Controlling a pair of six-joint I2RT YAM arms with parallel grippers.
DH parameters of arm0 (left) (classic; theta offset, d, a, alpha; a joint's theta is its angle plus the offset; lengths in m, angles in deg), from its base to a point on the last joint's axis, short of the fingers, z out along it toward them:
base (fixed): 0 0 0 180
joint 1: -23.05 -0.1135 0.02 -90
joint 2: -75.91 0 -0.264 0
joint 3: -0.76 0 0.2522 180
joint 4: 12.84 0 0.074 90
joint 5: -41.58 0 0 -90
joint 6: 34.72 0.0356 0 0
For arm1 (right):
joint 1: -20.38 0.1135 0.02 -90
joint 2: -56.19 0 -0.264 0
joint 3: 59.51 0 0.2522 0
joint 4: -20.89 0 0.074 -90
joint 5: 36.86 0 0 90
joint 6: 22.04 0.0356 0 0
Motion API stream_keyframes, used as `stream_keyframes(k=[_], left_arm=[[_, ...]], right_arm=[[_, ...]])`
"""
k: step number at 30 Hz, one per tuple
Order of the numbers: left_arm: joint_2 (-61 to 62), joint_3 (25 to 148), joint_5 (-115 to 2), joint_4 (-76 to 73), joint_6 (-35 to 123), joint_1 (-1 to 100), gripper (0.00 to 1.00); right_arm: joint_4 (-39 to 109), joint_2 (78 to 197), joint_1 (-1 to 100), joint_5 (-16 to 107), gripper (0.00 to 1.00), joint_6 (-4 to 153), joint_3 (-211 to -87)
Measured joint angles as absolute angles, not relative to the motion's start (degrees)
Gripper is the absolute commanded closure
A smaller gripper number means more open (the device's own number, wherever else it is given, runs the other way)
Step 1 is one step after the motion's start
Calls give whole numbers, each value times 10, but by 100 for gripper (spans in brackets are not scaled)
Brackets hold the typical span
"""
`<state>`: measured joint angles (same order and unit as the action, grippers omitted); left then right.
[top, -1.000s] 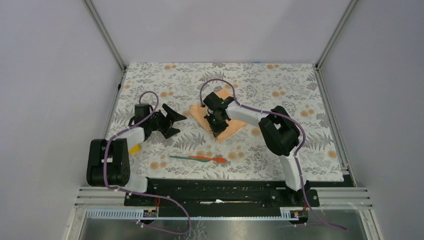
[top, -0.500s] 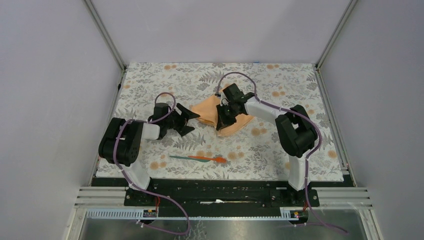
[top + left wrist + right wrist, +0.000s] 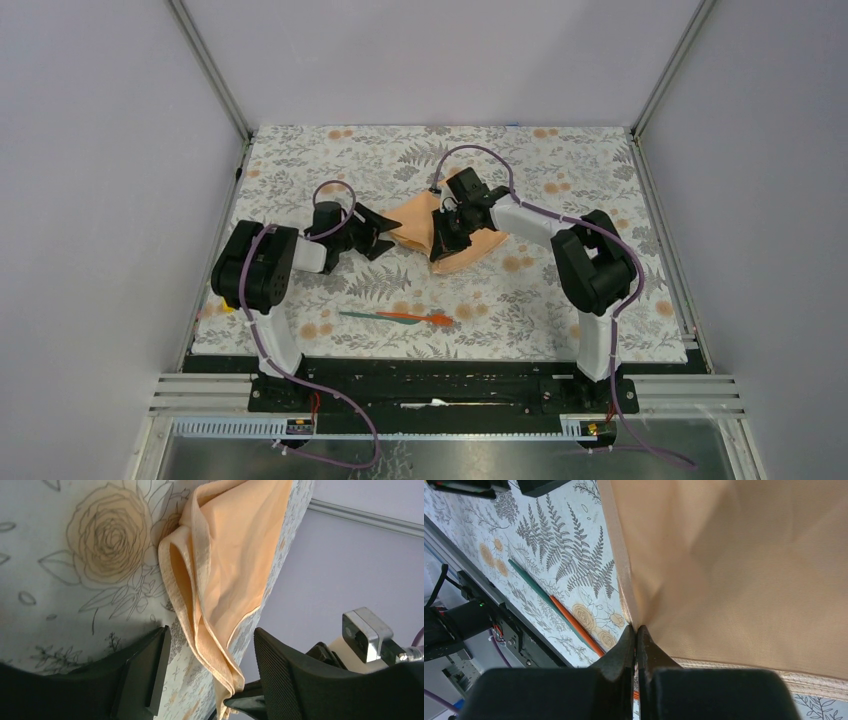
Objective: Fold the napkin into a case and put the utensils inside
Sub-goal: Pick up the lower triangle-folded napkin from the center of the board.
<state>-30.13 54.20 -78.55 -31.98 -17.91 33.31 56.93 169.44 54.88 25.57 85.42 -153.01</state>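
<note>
The peach-orange napkin (image 3: 413, 222) lies loosely folded on the tablecloth at mid-table, its near part lifted. My right gripper (image 3: 443, 238) is shut on a napkin edge (image 3: 637, 628) and holds the cloth (image 3: 734, 570) up off the table. My left gripper (image 3: 385, 232) is open just left of the napkin; its jaws stand on either side of the hanging layered edges (image 3: 215, 630) without touching them. The teal utensil (image 3: 362, 315) and the orange-red utensil (image 3: 420, 318) lie side by side, partly overlapping, near the front edge; both show in the right wrist view, teal (image 3: 531, 582) and orange-red (image 3: 574, 625). No case is formed.
The grey floral tablecloth (image 3: 600, 180) covers the table between the enclosure walls. A small yellow block (image 3: 227, 308) peeks out beside the left arm's base. A black rail (image 3: 430, 375) runs along the front edge.
My right gripper lifted the napkin's near edge and drew it up and back, bunching the flat cloth. My left arm swung forward and right, bringing its open gripper to the napkin's left edge.
</note>
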Motion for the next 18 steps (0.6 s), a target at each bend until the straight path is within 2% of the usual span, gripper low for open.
stream_keyframes(k=[7,18], left_arm=[[-341,565,-785,-351,-183,334,49],[-349,579,-770,-315,-144,312,80]], right_arm=[[566,1690,548,251,100,854,-1529],[546,1688,550,229,100,860,-1503]])
